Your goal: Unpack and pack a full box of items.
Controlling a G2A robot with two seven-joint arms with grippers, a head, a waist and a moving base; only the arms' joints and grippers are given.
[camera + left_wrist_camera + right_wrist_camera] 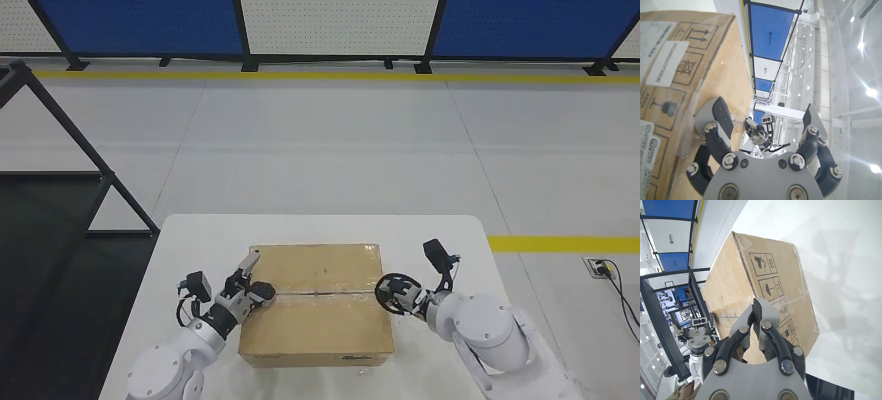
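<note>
A closed brown cardboard box [315,300], taped along its middle seam, sits in the middle of the white table [200,250]. My left gripper [252,280] is at the box's left edge by the seam. In the left wrist view the gripper [765,117] is open, one finger [722,117] lying against the box's top [687,66]. My right gripper [388,292] is at the right end of the seam. In the right wrist view the gripper [755,308] is shut at the upper edge of the box [730,281], and I see nothing between its pads.
A black metal frame [60,200] stands off the table's left side. Bare tabletop lies behind the box and to both sides. Blue partition panels [140,25] line the far floor. The table runs on under both arms.
</note>
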